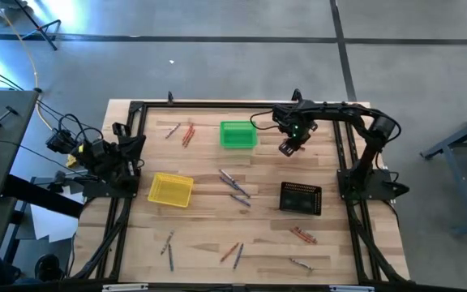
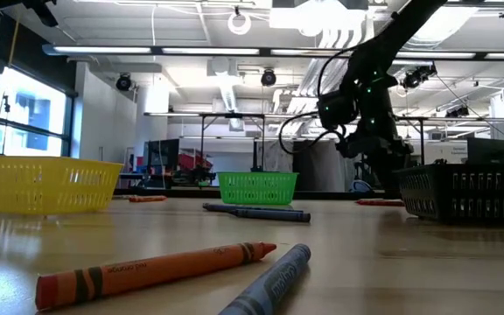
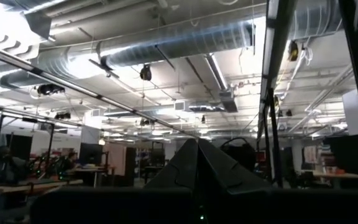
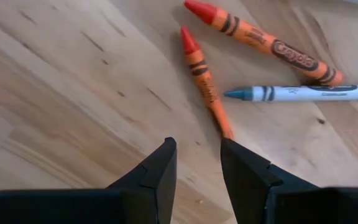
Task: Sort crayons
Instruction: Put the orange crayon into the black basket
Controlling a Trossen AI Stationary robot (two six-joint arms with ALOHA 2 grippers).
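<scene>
My right gripper [image 4: 197, 155] hangs open over the table, pointing down, to the right of the green basket [image 1: 238, 135]. Below it lie two orange-red crayons [image 4: 204, 81] [image 4: 263, 42] and a blue-grey crayon [image 4: 303, 93], flat on the wood. The blunt end of the nearer orange crayon [image 4: 227, 129] lies just off one fingertip; the gripper touches nothing. In the high view the gripper [image 1: 288, 148] hides these crayons. My left gripper [image 3: 197, 165] is shut and empty, tilted up toward the ceiling at the table's left edge [image 1: 128, 146].
A yellow basket [image 1: 170, 189] stands at the left and a black basket [image 1: 301, 198] at the right. More crayons lie loose: orange ones at the far left [image 1: 187, 134], grey ones in the middle [image 1: 235, 185], and others along the near edge [image 1: 232, 253] [image 1: 302, 235].
</scene>
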